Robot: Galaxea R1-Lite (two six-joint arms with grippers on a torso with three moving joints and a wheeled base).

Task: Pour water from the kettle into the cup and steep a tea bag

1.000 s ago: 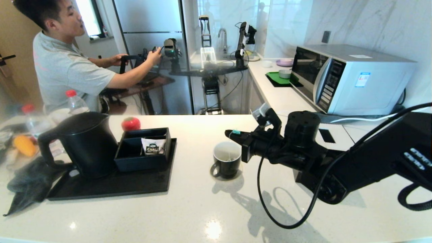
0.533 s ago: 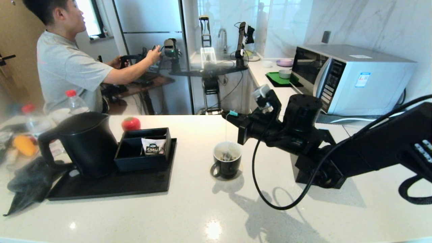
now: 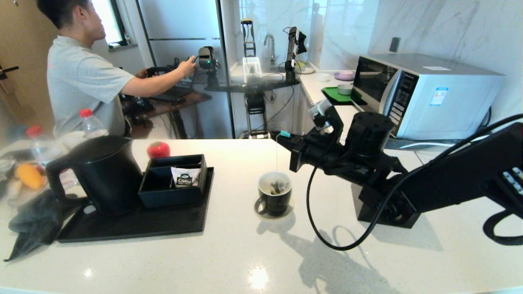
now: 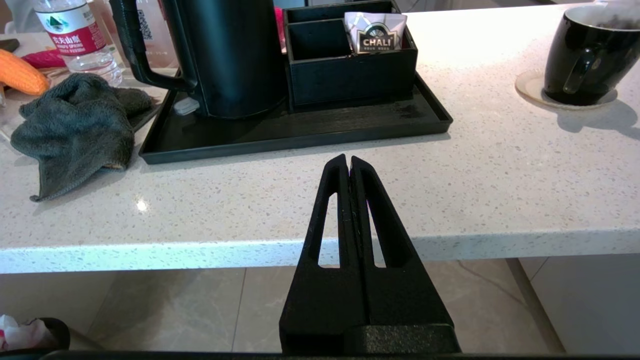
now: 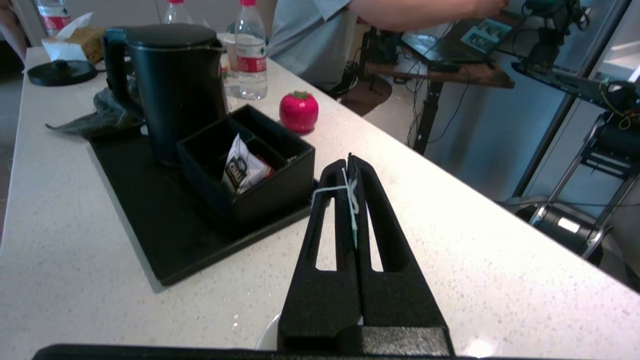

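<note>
The black cup (image 3: 273, 204) stands on a pale coaster mid-counter, also at the edge of the left wrist view (image 4: 590, 55). The greyish tea bag (image 3: 278, 187) hangs at the cup's mouth on a thin white string. My right gripper (image 3: 282, 134) hovers above the cup, shut on the string's teal tag; the string crosses its fingers (image 5: 330, 189). Water in the cup is too small to make out. The black kettle (image 3: 102, 175) stands upright on the tray, left of the cup. My left gripper (image 4: 349, 161) is shut and empty, parked higher than the counter, by its near edge.
A black tray (image 3: 135, 224) carries the kettle and a black box (image 3: 171, 192) holding a CHALI sachet (image 3: 186, 177). A red strawberry-shaped thing (image 3: 158, 150), red-capped bottles (image 3: 90, 122) and a grey cloth (image 3: 36, 222) lie left. A microwave (image 3: 425, 96) stands right; a person (image 3: 81, 81) works behind.
My right gripper has risen above the cup, drawing the tea bag up from deep inside to the cup's mouth. The left arm has not moved.
</note>
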